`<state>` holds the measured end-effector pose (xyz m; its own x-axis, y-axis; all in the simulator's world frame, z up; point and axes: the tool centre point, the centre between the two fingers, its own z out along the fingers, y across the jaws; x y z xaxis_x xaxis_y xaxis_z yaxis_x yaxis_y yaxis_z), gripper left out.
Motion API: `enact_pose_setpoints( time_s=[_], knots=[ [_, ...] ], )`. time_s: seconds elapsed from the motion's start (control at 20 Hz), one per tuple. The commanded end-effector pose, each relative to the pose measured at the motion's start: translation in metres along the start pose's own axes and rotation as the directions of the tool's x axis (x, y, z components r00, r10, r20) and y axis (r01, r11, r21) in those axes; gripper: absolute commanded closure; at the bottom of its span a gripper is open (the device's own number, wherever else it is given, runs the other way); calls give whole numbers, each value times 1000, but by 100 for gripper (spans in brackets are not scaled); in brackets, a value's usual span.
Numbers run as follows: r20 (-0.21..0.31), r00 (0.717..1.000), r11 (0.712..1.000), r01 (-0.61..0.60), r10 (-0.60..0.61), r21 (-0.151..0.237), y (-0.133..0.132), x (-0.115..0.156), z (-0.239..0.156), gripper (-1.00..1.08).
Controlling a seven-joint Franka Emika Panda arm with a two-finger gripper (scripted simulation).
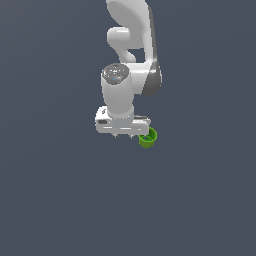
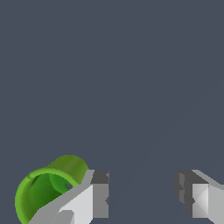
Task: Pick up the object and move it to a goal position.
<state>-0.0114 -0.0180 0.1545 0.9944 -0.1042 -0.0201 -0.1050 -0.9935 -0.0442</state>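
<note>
Green cup beside the open jaws

The green cup (image 1: pixel 148 138) sat just right of frame centre, upright with its mouth showing, outside one finger (image 2: pixel 89 199). The gripper (image 1: pixel 123 135) jaws stood wide apart, holding nothing.

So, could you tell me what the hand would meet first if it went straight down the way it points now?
Probably the bare floor. The open hand has nothing between its fingers; the green cup sits outside one finger.
</note>
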Motion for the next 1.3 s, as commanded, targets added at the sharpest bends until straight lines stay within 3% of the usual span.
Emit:
enact_pose_setpoints(
  time_s=[0.0,0.3,0.6,1.25],
  knots=[
    [-2,1000,999,-20,20,25,-6,-2,2,-20],
    [-4,996,990,-91,92,108,-23,-10,7,-20],
    [2,983,963,-182,185,199,-42,-20,13,-20],
    [45,916,851,-389,400,352,-69,-43,25,-20]
  ],
)
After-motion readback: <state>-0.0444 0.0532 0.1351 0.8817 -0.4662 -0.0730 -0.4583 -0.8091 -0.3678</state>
